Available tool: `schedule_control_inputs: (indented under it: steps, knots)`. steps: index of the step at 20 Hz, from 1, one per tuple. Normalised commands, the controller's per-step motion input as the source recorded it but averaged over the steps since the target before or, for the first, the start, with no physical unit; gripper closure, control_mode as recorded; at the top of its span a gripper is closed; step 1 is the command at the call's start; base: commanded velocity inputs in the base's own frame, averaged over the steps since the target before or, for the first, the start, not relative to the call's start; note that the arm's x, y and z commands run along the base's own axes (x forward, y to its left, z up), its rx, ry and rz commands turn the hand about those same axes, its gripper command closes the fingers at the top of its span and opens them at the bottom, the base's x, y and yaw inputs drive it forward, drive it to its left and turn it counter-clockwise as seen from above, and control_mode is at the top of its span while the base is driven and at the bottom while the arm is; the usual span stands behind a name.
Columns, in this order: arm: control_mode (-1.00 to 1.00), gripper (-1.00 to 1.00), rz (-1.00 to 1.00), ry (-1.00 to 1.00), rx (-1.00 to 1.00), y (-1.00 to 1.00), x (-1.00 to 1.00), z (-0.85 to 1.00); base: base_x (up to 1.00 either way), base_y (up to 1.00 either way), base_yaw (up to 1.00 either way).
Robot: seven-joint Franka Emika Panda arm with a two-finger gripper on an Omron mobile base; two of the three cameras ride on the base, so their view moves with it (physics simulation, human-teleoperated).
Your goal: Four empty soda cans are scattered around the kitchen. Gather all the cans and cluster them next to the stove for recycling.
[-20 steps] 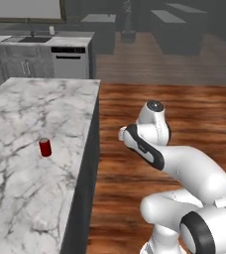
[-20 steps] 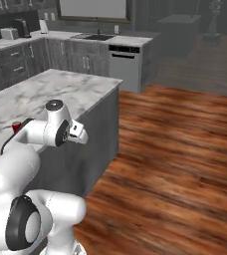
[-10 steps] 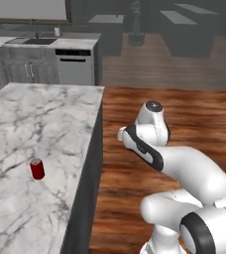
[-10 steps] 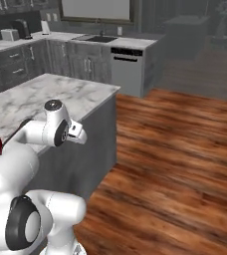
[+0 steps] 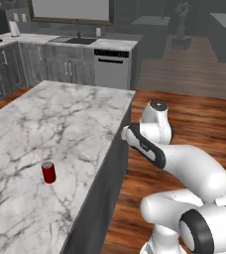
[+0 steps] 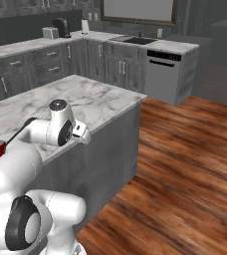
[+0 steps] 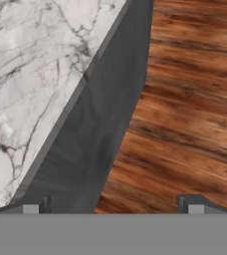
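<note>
On the marble island [image 5: 75, 114] a soda can [image 5: 48, 172] stands upright, well back from the edge; the gripper [image 7: 113, 209] hangs over that edge, fingers wide, empty.

Soda can [image 5: 48, 172] upright on marble island [image 5: 60, 119].

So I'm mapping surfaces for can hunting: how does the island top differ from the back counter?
The island top is white veined marble and holds one red can; the back counter is pale veined marble too. The island stands alone on the wood floor; the counter runs along the wall with a sink. Both sit on grey bases.
</note>
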Motion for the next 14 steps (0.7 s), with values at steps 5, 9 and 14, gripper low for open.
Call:
schedule_control_inputs:
  steps: [5,9,14]
  knots:
    - [1.0,-1.0,0.0,0.0,0.0,0.0,0.0,0.0,0.25,-0.19,0.24]
    - [1.0,-1.0,0.0,0.0,0.0,0.0,0.0,0.0,0.01,-0.01,0.0]
    - [1.0,-1.0,0.0,0.0,0.0,0.0,0.0,0.0,0.01,0.0,0.0]
